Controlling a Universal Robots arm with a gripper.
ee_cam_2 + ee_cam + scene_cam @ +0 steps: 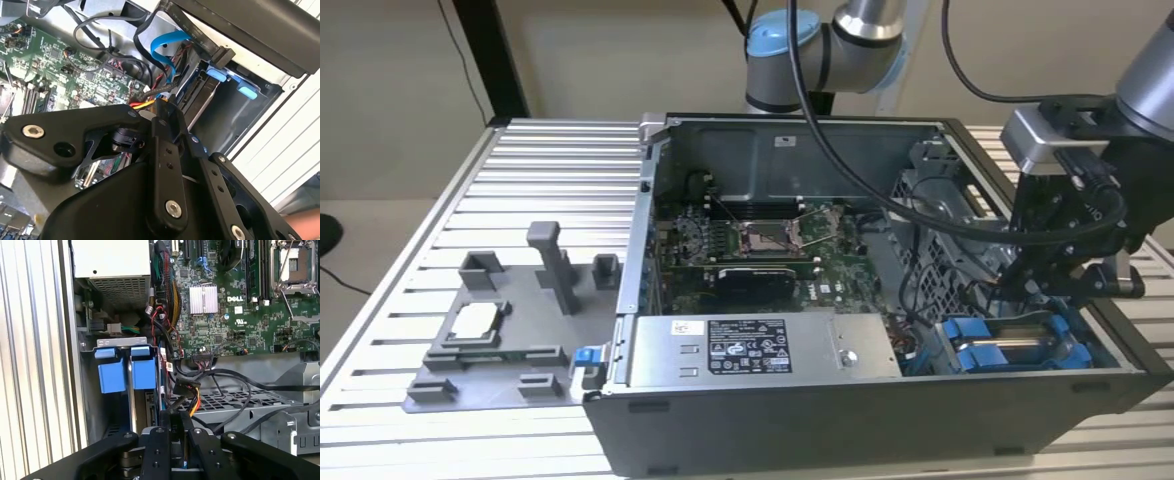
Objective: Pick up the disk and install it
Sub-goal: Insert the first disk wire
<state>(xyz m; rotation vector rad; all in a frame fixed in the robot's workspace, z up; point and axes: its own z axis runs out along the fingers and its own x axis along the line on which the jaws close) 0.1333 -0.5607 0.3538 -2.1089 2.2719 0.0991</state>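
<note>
In the drive bay at the case's front corner on the exterior view's right, two blue-bracketed drives stand side by side. The disk [974, 348] [145, 372] [199, 97] is the one nearer the motherboard, seated edge-up in its slot with its blue bracket on top. My gripper [1070, 285] [176, 432] [167, 117] hovers just above the bay, beside a bundle of cables. In both wrist views its black fingers [164, 440] are pressed close together, shut with nothing between them. I cannot tell whether the fingertips touch the disk.
A grey power-supply box [747, 347] lies along the case's front. The motherboard [761, 245] and loose cables [200, 385] crowd the space beside the bay. A grey fixture [494, 340] carrying a small silver chip [478, 320] sits on the slatted table at the exterior view's left.
</note>
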